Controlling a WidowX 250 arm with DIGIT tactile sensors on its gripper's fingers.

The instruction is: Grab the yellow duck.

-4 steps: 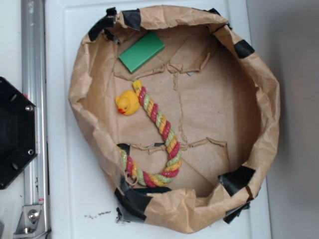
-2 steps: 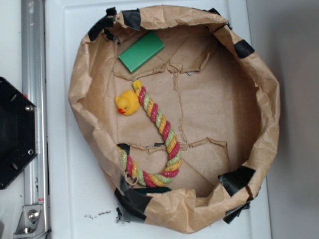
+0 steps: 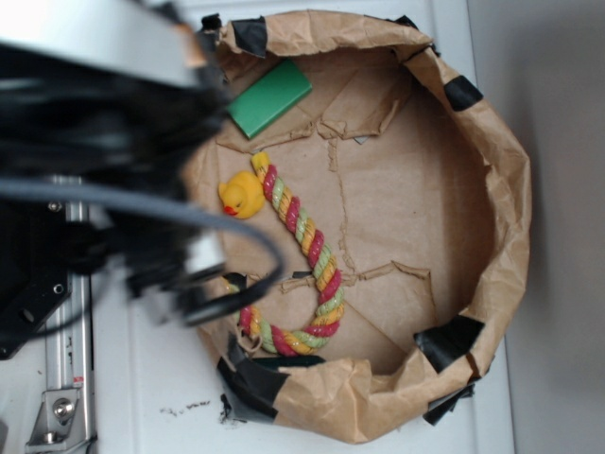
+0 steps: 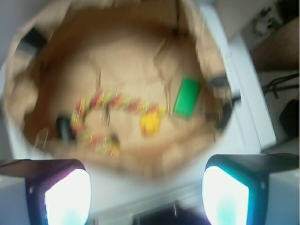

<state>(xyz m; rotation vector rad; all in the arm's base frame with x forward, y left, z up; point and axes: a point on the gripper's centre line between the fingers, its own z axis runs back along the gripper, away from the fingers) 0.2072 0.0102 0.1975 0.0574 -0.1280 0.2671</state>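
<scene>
at least four loose items lie inside the brown paper ring on the white surface: the yellow duck, a braided rope, a green block and a dark object by the rope's bend.

exterior view:
- the ring has crumpled walls patched with black tape.
- the yellow duck sits at about 9 o'clock on the ring floor, beak pointing down-left. its back is just beside, possibly touching, the upper end of the braided rope.
- the braided rope runs from the duck down toward 6 o'clock, then hooks back toward 7 o'clock.
- the green block lies at about 11 o'clock, apart from the duck.
- the robot arm, blurred and dark with cables, covers the upper left of the view and overlaps the ring's 9 to 10 o'clock wall.
- a metal rail runs along the left edge of the surface.

wrist view (blurred):
- the hand is spread open, with nothing between its two fingers.
- it is above the ring's near wall, clear of all contents.
- the yellow duck appears near picture centre, with the green block at its 2 o'clock and the braided rope extending toward 9 o'clock.
</scene>
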